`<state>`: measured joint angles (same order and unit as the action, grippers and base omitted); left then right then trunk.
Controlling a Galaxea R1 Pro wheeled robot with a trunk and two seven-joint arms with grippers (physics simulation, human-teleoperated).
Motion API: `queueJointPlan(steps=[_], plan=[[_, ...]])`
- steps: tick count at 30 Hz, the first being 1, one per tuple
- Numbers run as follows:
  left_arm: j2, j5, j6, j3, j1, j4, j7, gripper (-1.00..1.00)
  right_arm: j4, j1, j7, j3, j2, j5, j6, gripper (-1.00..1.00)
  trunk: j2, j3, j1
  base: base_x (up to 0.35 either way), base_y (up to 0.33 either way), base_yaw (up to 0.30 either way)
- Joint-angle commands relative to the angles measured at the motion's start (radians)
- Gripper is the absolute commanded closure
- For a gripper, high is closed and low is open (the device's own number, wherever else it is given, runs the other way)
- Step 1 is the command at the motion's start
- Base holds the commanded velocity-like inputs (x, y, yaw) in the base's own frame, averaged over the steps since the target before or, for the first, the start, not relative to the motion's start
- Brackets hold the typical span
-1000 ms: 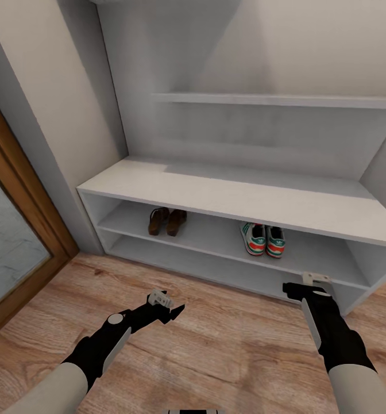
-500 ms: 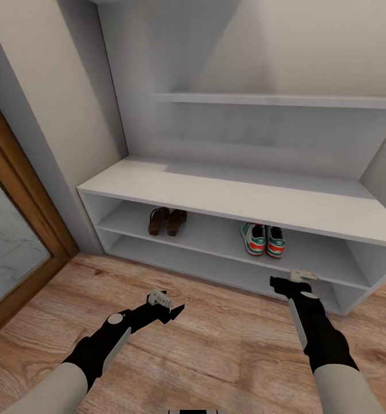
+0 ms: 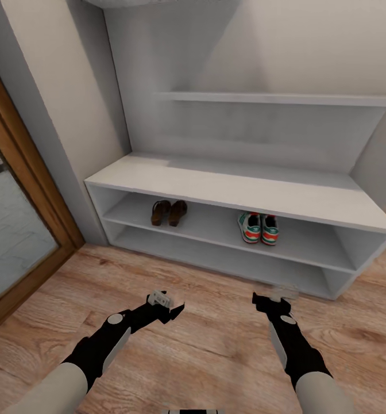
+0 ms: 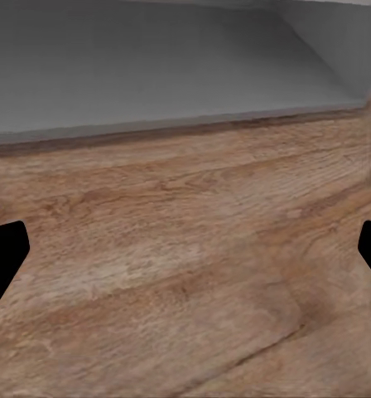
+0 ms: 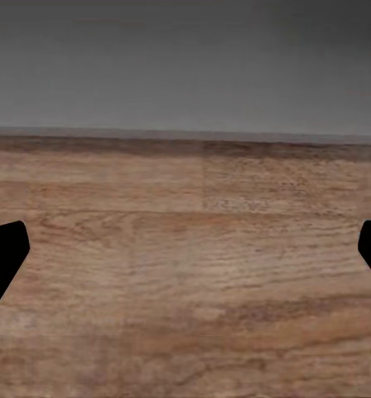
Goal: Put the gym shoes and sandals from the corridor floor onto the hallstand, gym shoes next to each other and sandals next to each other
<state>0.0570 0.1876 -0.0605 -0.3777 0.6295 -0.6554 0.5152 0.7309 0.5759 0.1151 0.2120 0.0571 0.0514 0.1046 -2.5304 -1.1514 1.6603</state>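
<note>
Two dark-brown sandals (image 3: 168, 212) stand side by side on the upper open shelf of the white hallstand (image 3: 239, 190), toward its left. Two white gym shoes (image 3: 258, 227) with teal stripes and orange patches sit together on the same shelf, right of the middle. My left gripper (image 3: 173, 307) hovers open over the wood floor (image 3: 216, 345) in front of the rack, empty. My right gripper (image 3: 272, 300) is also over the floor, open and empty; both wrist views show black fingertips (image 4: 3, 257) (image 5: 3, 257) wide apart with bare planks between them.
A wood-framed glass door (image 3: 20, 230) stands at the left, next to a grey wall. A thin white wall shelf (image 3: 273, 99) runs above the rack. The rack's flat top and lower shelf are bare.
The head view has shifted, so the camera has moved back. My right arm has drawn left and away from the rack's lower right corner. The left arm holds its pose.
</note>
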Motion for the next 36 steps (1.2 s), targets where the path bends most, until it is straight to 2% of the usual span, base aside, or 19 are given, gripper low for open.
queueJointPlan(steps=[1, 6, 9, 17, 24, 36], plan=[[0.001, 0.007, -0.004, -0.006, 0.001, 0.005, -0.001, -1.0, -0.044, 0.001, 0.001, 0.003, 0.001, 0.006, -0.019, -1.0, 0.0, -0.001, -0.001, -0.287, 0.0, 0.0], [0.001, 0.007, -0.005, -0.006, 0.001, 0.026, 0.0, -1.0, -0.215, 0.001, 0.001, 0.003, 0.001, 0.008, -0.059, -1.0, 0.0, -0.001, -0.001, -0.138, 0.0, 0.0], [0.001, 0.006, -0.005, -0.006, 0.001, 0.03, 0.0, -1.0, -0.278, 0.001, 0.0, 0.003, 0.001, 0.008, -0.065, -1.0, 0.0, -0.001, -0.001, -0.039, 0.0, 0.0], [0.001, 0.006, -0.005, -0.006, 0.001, 0.032, 0.0, -1.0, -0.331, 0.0, 0.0, 0.004, 0.001, 0.006, -0.068, -1.0, 0.0, -0.001, -0.001, -0.009, 0.0, 0.0], [0.001, 0.006, -0.005, -0.004, 0.001, 0.033, 0.0, -1.0, -0.417, 0.001, 0.0, 0.005, -0.004, 0.007, -0.068, -1.0, 0.0, -0.001, -0.001, -0.001, 0.0, 0.0], [0.001, 0.006, -0.005, -0.004, 0.001, 0.033, 0.0, -1.0, -0.46, 0.0, 0.0, 0.007, -0.009, 0.002, -0.068, -1.0, 0.0, -0.001, -0.001, 0.0, 0.0, 0.0]])
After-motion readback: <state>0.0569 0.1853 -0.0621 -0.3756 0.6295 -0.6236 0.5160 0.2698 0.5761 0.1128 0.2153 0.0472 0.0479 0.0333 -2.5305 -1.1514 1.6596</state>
